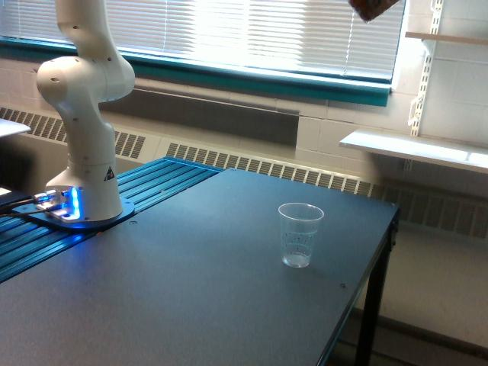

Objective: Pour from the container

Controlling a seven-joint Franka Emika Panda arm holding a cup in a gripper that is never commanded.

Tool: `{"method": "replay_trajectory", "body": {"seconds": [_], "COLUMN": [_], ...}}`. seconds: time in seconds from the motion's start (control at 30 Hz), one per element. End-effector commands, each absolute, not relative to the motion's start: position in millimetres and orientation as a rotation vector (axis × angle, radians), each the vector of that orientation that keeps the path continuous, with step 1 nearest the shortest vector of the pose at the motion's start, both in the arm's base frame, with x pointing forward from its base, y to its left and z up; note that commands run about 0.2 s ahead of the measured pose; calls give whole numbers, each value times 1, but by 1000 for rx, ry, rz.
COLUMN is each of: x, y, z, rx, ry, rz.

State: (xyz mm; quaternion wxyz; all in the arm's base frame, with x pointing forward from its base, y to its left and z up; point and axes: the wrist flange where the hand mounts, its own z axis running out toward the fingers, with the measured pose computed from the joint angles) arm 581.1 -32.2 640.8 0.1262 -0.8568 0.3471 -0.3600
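My base [80, 202] stands at the exterior view's left, on the dark table [191, 297], and my arm climbs out of the top of the picture. Further right, a clear cup with a rolled rim and faint side marks [300, 235] stands upright and alone. At the top edge, above it and well off to the right, a dark brownish shape [374, 8] pokes into view; I cannot tell whether that is my load. My gripper and most, if not all, of the container are out of sight, so the grip is unknown. Judging by this, the pour must come from above, down and leftward
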Motion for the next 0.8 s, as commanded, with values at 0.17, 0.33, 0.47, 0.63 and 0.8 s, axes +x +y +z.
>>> {"method": "replay_trajectory", "body": {"seconds": [0.17, 0.33, 0.47, 0.63, 0.8], "x": [582, 581, 579, 574, 567], "y": [-28, -27, -26, -27, -28], "z": [624, 624, 622, 616, 603], "rx": [-2587, -2589, -2595, -2612, -2629], "ry": [966, 956, 944, 926, 919], "rz": [-1061, -1074, -1083, -1093, -1090]}}
